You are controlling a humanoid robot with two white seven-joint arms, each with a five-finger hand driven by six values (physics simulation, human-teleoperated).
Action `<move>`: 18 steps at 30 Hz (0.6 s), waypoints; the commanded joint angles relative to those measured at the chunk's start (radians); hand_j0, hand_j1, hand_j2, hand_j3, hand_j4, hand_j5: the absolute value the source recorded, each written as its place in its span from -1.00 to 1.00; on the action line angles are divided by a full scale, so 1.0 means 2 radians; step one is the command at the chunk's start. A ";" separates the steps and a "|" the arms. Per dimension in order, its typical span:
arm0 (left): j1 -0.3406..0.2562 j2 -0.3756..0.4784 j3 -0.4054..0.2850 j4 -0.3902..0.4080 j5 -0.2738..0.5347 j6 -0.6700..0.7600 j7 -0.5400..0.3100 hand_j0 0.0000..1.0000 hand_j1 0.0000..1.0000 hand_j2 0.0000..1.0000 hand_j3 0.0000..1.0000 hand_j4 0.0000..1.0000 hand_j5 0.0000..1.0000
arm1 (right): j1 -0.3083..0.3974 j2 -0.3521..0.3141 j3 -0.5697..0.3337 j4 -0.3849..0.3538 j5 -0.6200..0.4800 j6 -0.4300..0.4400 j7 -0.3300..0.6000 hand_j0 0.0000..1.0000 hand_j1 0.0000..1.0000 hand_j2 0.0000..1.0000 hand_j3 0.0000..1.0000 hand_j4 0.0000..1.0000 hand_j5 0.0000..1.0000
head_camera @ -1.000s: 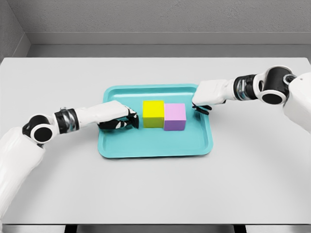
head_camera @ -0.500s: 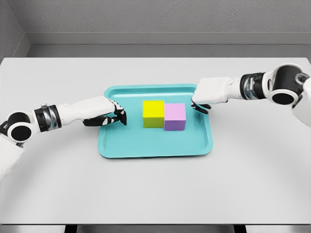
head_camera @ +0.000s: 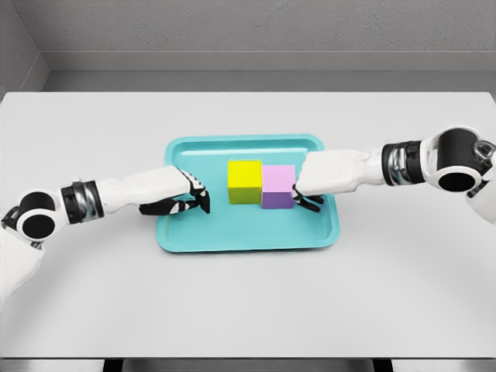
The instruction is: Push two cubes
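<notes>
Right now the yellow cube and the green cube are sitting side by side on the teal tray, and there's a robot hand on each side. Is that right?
Almost. The cube next to the yellow cube is purple, not green. The head view shows the two side by side on the teal tray, with the left hand to their left and the right hand up against the purple cube.

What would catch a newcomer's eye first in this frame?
The bright teal tray at the middle of the grey table, with a yellow cube and a pink cube side by side and touching on it. Next, the two white arms reaching in: the right hand sits against the pink cube's right side, while the left hand rests on the tray left of the yellow cube, a gap between them.
</notes>
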 commanded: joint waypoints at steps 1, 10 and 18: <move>0.000 0.000 0.000 -0.012 0.005 0.001 0.000 -0.10 -0.10 -0.10 -0.10 -0.10 -0.10 | 0.000 -0.011 -0.002 -0.018 -0.010 0.001 0.000 -0.78 -0.78 -0.78 -0.78 -0.78 -0.78; 0.001 0.013 0.000 -0.007 0.012 0.001 0.000 -0.10 -0.10 -0.10 -0.10 -0.10 -0.10 | 0.008 -0.013 0.008 -0.031 -0.035 0.001 0.000 -0.78 -0.78 -0.78 -0.78 -0.78 -0.78; 0.000 0.025 0.000 -0.007 0.013 0.001 0.000 -0.10 -0.10 -0.10 -0.10 -0.10 -0.10 | 0.008 0.002 0.038 -0.029 -0.035 0.001 0.000 -0.78 -0.78 -0.78 -0.78 -0.78 -0.78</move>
